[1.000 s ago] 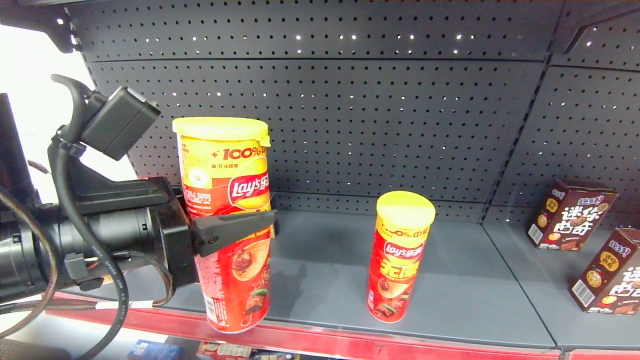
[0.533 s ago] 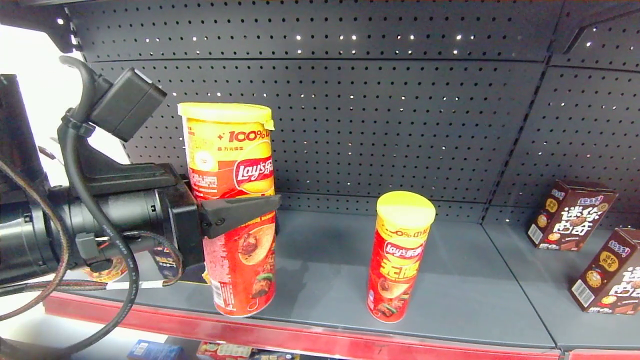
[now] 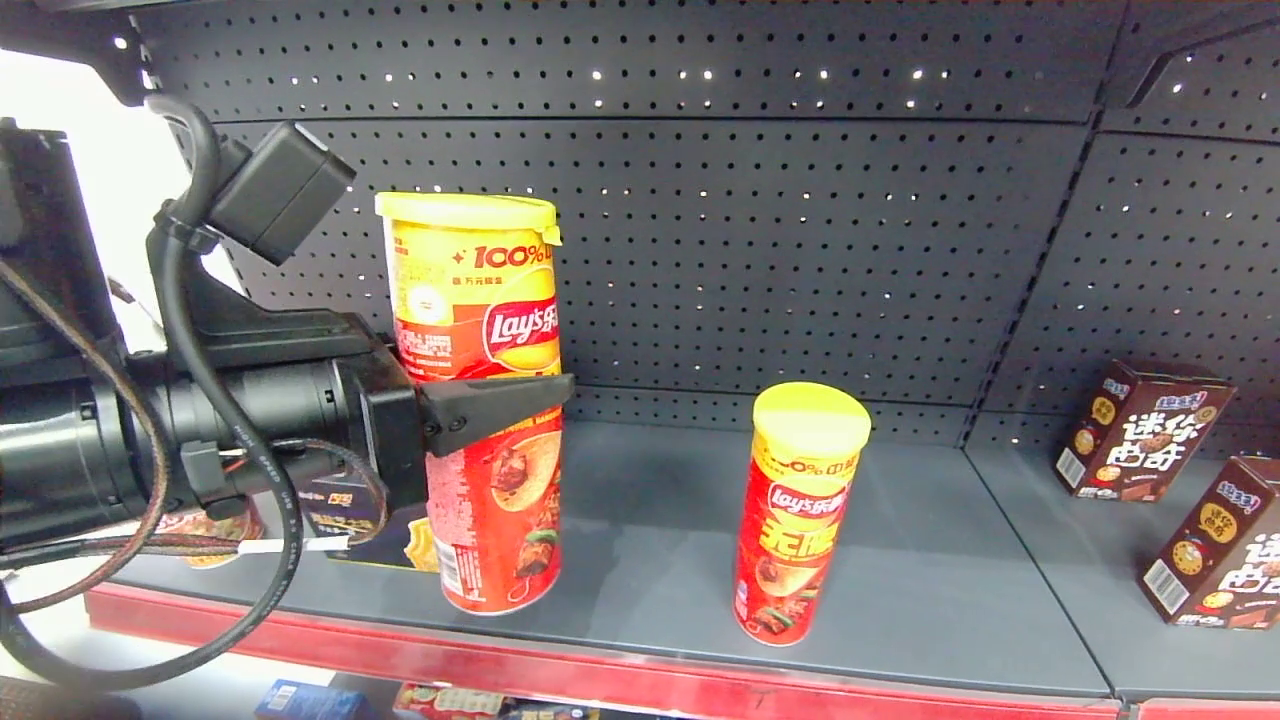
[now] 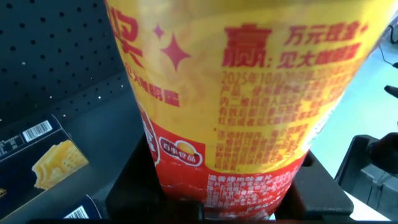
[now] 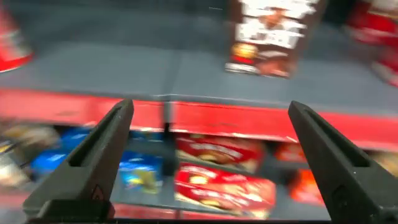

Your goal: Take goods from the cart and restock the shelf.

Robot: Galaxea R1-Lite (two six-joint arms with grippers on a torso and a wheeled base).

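Tall red-and-yellow chip can [image 3: 470,290], yellow lid [image 3: 465,208], upright in left hand [image 3: 558,397]

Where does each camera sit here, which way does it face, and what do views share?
Head view: on the head, facing forward and down at the shelf; the left arm shows at left, left gripper shut on the held can.
Left wrist view: on the left wrist, facing that can close up, own fingers clasping it.
Right wrist view: on the right wrist, facing the shelf's red edge and a brown box, framed by the open right gripper.
Shared: head and left wrist views both show the held can.
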